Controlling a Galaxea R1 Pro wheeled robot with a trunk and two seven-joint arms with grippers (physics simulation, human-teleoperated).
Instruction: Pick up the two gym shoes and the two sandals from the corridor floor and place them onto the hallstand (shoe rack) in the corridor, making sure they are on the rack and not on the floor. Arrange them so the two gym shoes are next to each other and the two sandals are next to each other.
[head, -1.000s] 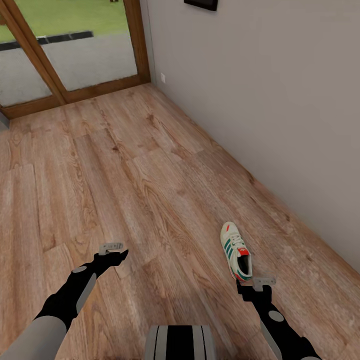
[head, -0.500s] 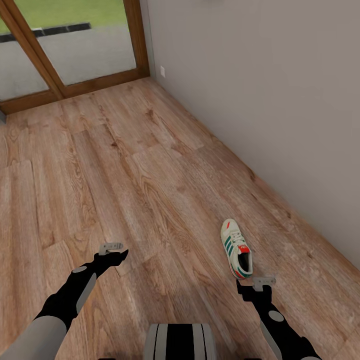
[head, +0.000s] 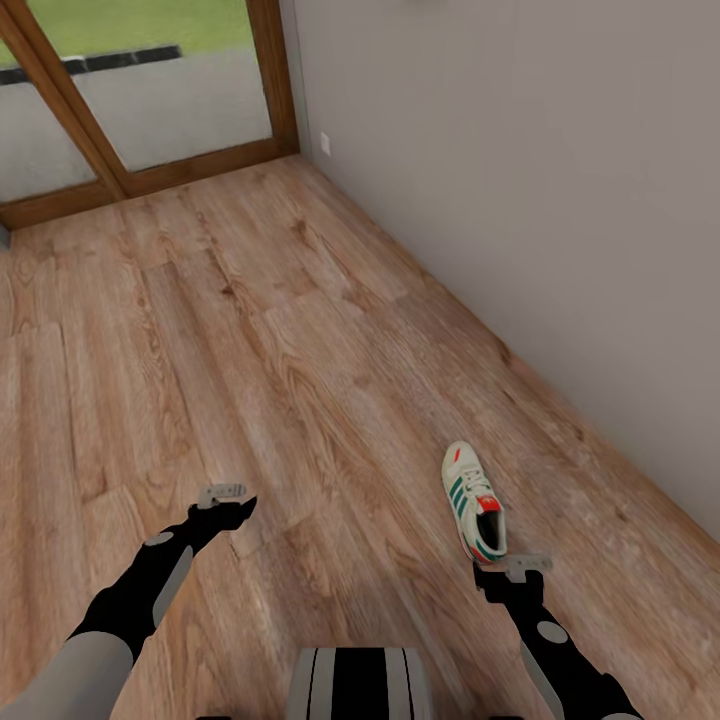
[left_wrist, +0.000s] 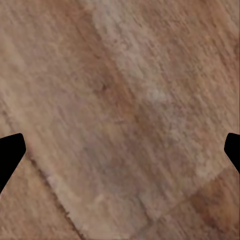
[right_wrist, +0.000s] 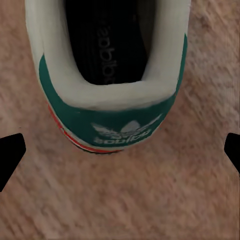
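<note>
One gym shoe (head: 473, 498) lies on the corridor floor (head: 300, 350) near the right wall, toe pointing away from me. It is white with teal stripes and an orange-red tongue patch. My right gripper (head: 512, 572) hovers just behind its heel, open and apart from it. In the right wrist view the teal heel of the gym shoe (right_wrist: 107, 117) sits between the widely spread fingertips (right_wrist: 10, 152). My left gripper (head: 232, 503) hangs open over bare planks, as the left wrist view (left_wrist: 120, 155) confirms. The other gym shoe, the sandals and the hallstand are out of view.
A plain grey wall (head: 520, 200) runs along the right side, close to the shoe. A wood-framed glass door (head: 150, 110) closes the corridor's far end. Wide floor stretches ahead and to the left.
The camera tilted down a little, so the whole picture shifted. The shoe and both arms have kept their places.
</note>
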